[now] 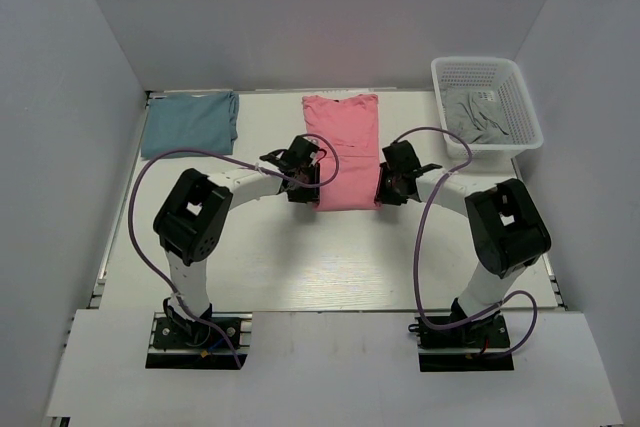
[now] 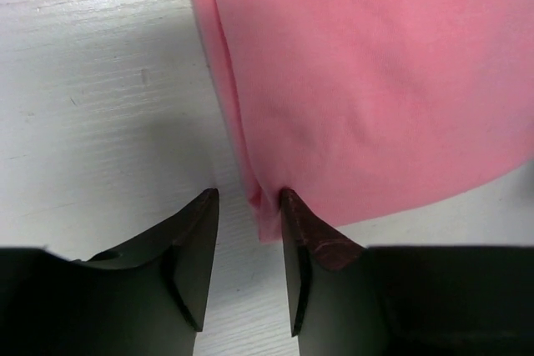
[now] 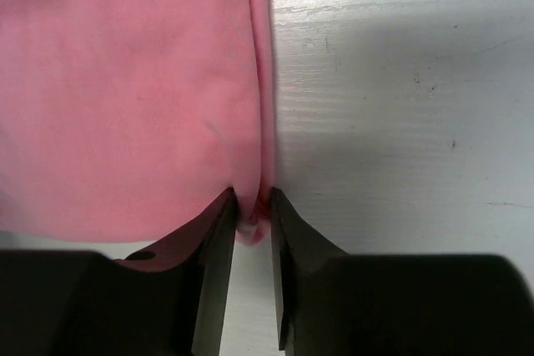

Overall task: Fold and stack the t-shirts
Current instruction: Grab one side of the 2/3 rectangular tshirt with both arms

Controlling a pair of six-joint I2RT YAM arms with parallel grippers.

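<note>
Basket [image 1: 487,97]: white mesh, at the far right corner of the table [image 1: 300,267], close beside the right arm, with a grey cloth [image 1: 478,115] crumpled inside.
Teal-blue t-shirt [image 1: 190,123]: folded flat at the far left, apart from the pink one.
Cables [image 1: 432,129]: purple loops hang off each arm; the right one arches over the table between the pink cloth and the basket.
Salmon pink t-shirt [image 1: 342,147]: folded into a long strip mid-table, collar end away from the arms, with a gripper at each near corner.
Left gripper [image 2: 249,196]: at the near left corner. Its fingers [image 2: 300,235] are partly spread. The folded edge lies between them, against the finger on the shirt side, and bare table shows between the cloth and the other finger.
Right gripper [image 3: 250,194]: at the near right corner. Its fingers [image 3: 219,235] are close together, pinching the bunched edge — the cloth puckers at the tips.
</note>
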